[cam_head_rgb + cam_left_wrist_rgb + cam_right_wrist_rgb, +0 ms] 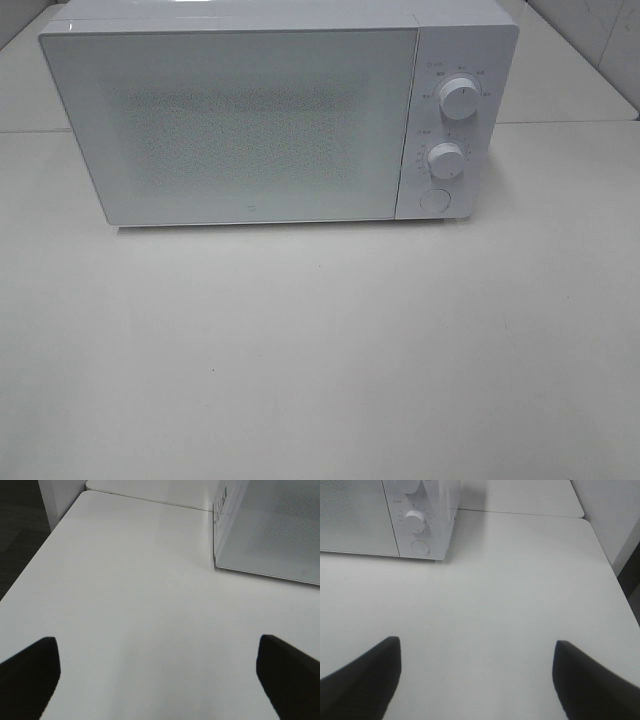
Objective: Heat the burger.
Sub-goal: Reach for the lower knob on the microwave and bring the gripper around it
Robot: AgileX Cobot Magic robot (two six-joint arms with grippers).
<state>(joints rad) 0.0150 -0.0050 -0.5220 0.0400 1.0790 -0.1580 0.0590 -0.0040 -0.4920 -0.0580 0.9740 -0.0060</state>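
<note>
The burger is out of view in every frame. A white microwave (250,120) stands at the back of the table with its door shut; its two dials (459,98) and round button (434,199) are on the right side. Neither arm shows in the exterior high view. My left gripper (157,680) hangs open over bare table near the microwave's left front corner (217,565). My right gripper (477,680) is open above the table, in front of and to the right of the microwave's control panel (417,522). Nothing sits between either pair of fingers.
The white table (320,350) stretches in front of the microwave. Its left edge (30,565) drops to dark floor, and its right edge (615,580) ends by a white wall. A seam (570,122) crosses the tabletop behind the microwave.
</note>
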